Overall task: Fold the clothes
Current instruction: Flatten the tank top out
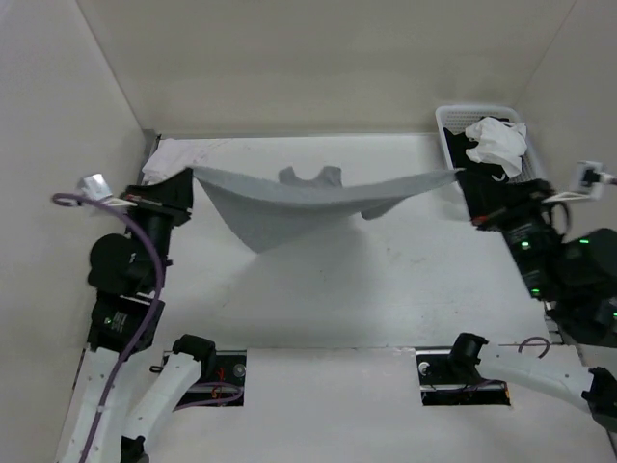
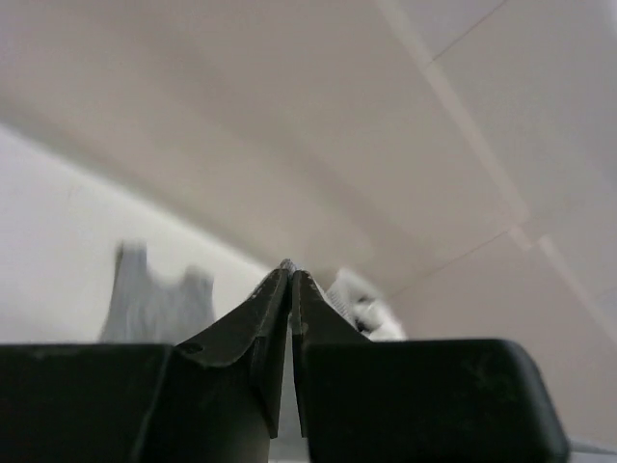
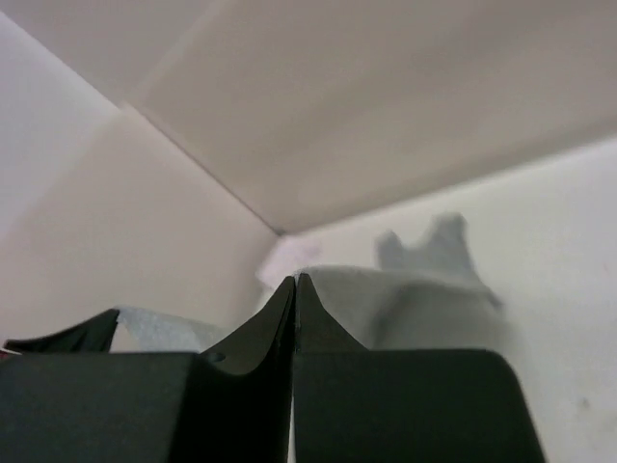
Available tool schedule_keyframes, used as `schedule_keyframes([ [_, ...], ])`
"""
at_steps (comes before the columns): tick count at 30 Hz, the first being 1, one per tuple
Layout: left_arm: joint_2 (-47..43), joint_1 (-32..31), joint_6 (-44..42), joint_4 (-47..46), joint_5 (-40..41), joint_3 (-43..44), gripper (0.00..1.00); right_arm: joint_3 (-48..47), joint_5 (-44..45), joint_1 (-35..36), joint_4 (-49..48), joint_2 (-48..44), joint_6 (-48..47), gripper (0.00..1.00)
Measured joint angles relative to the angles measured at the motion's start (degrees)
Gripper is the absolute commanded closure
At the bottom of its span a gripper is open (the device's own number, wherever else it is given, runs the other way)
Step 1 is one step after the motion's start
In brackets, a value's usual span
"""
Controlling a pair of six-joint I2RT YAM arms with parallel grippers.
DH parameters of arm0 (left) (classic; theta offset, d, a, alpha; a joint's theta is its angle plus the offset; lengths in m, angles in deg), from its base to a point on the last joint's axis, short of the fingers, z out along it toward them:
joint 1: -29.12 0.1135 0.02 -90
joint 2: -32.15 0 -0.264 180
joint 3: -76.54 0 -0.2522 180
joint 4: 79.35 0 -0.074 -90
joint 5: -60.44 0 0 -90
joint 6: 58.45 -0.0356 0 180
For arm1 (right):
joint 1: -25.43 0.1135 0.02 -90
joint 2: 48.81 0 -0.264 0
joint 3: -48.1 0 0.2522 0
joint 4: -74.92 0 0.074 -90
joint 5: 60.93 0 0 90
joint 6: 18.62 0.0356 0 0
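The grey top (image 1: 289,207) hangs in the air above the far half of the bench (image 1: 386,299), stretched between the two grippers. The left gripper (image 1: 190,177) sits near the far left corner of the bench with its jaws closed on the left end of the top. The right gripper (image 1: 465,178) sits near the far right corner with its jaws closed on the right end. Between them the upper edge of the cloth runs almost straight from one side of the bench to the other. The body of the top sags below that edge into a point nearer the left gripper. The two shoulder straps stand up behind the edge, about midway between the grippers.

In the left wrist view the left gripper (image 2: 289,270) has its fingers pressed together, with a sliver of cloth at the tips. The grey top (image 2: 154,304) shows blurred beyond them. In the right wrist view the right gripper (image 3: 295,282) is likewise pinched tight. The grey top (image 3: 405,299) spreads out just past its tips.

A white cloth (image 1: 169,154) lies at the far left corner, behind the left gripper. A white basket (image 1: 448,121) stands at the far right corner and holds a white bundle (image 1: 496,143) and a black garment (image 1: 482,154).
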Motion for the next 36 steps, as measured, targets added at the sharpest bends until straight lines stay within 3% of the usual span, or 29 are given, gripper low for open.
schedule_keyframes([
  [4,1.05,0.37,-2.58,-2.12,3.26,14.25,0.96,-15.13,9.57,12.61,-1.99,1.16,-11.13,1.0],
  [8,2.69,1.03,-5.42,-4.26,6.08,24.76,0.96,-24.92,16.87,24.96,-11.37,4.92,-27.3,1.0],
  [12,5.55,1.25,-7.34,-6.82,7.89,30.05,0.96,-28.76,19.52,26.25,-22.16,10.91,-42.88,1.0],
  [15,8.33,1.25,-8.24,-7.76,8.9,30.47,0.96,-29.4,18.8,21.49,-25.09,15.82,-49.03,1.0],
  [18,12.7,1.25,-8.87,-9.27,9.6,29.44,0.96,-29.38,14.21,11.47,-22.75,20.63,-48.11,1.0],
  [26,32.81,5.86,-9.29,-12.26,9.31,24.94,0.96,-30.27,-15.04,-25.11,-11.17,37.68,-25.33,1.0],
  [31,51.71,9.01,-9.22,-10.29,6.19,34.91,0.96,-44.39,-23.15,-31.67,-4.02,55.67,-18.95,1.0],
  [36,58.14,11.17,-9.33,-6.8,3.54,45.9,0.96,-66.47,-26.73,-32.04,6.01,67.1,-16.76,1.0],
])
